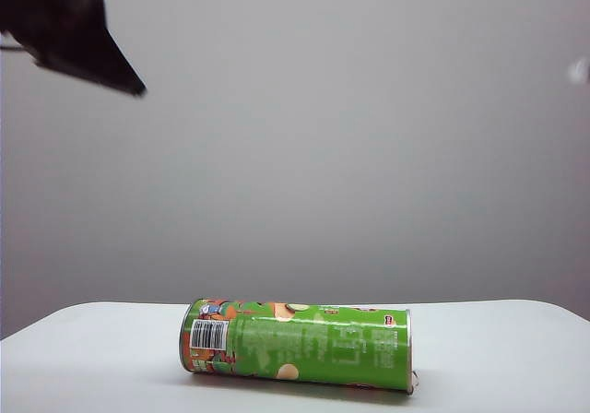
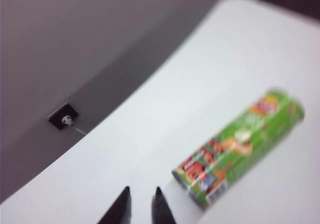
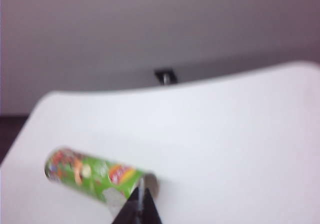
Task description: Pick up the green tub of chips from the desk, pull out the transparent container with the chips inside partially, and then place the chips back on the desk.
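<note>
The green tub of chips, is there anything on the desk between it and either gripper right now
Nothing visible. The green tub of chips lies alone on its side on the desk. The left gripper hangs above to its side, jaws slightly apart; the right gripper is shut, above it. The left is empty; the right holds a small, thin clear piece.

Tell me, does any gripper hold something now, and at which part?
The right gripper holds a small, thin clear piece. The green tub of chips lies alone on the desk; left gripper and right gripper are above it.
</note>
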Robot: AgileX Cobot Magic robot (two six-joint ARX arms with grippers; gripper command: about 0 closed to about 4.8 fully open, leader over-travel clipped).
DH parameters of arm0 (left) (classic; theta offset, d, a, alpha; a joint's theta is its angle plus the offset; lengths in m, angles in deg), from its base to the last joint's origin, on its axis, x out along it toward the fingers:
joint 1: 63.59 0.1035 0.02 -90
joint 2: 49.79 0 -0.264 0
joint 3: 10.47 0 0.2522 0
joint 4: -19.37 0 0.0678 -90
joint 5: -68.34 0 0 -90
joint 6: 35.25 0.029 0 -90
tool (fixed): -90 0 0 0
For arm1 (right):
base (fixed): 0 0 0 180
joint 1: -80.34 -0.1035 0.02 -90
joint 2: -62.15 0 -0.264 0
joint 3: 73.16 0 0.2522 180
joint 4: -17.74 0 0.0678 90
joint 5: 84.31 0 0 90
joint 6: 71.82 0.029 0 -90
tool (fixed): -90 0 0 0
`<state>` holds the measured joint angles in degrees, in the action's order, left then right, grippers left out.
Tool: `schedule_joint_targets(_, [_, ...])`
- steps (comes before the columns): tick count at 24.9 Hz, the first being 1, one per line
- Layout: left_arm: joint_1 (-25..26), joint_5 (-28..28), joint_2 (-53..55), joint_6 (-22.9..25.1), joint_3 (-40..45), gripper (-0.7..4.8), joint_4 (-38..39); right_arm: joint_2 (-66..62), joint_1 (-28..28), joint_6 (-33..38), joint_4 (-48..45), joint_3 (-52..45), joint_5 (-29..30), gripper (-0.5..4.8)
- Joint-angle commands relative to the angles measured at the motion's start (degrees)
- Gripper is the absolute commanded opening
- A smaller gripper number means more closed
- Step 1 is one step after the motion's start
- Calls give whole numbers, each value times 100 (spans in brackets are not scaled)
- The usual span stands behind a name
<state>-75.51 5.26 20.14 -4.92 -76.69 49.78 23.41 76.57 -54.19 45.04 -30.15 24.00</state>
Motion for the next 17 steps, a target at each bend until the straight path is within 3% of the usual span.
schedule_joint_targets(1, [-385,4,463,1106,-13,63,-15,-503,7,-227,-151,17,374,-2])
schedule_joint_targets(4, [-568,-2,1051,1506,-28,127,0,-986,4,-273,-227,22,839,-2])
schedule_joint_targets(7, [-682,2,1346,1659,-76,136,55,-1287,9,-260,-216,20,1110,-2])
schedule_joint_targets(10, [-715,-33,1510,2371,-175,248,262,-1451,-48,-258,-223,20,1447,-2])
schedule_joint_targets(11, [-782,-315,1589,2798,-210,284,243,-1515,-68,-258,-223,20,1467,-2])
schedule_joint_targets(12, [-841,-557,1661,3018,-249,284,216,-1545,-46,-260,-214,20,1464,-2])
schedule_joint_targets(14, [-916,-914,1853,3274,-387,296,243,-1556,-46,-254,-173,20,1482,-2])
schedule_joint_targets(17, [-1027,-1012,2192,3421,-752,340,691,-1574,-122,-192,-170,20,1650,-2])
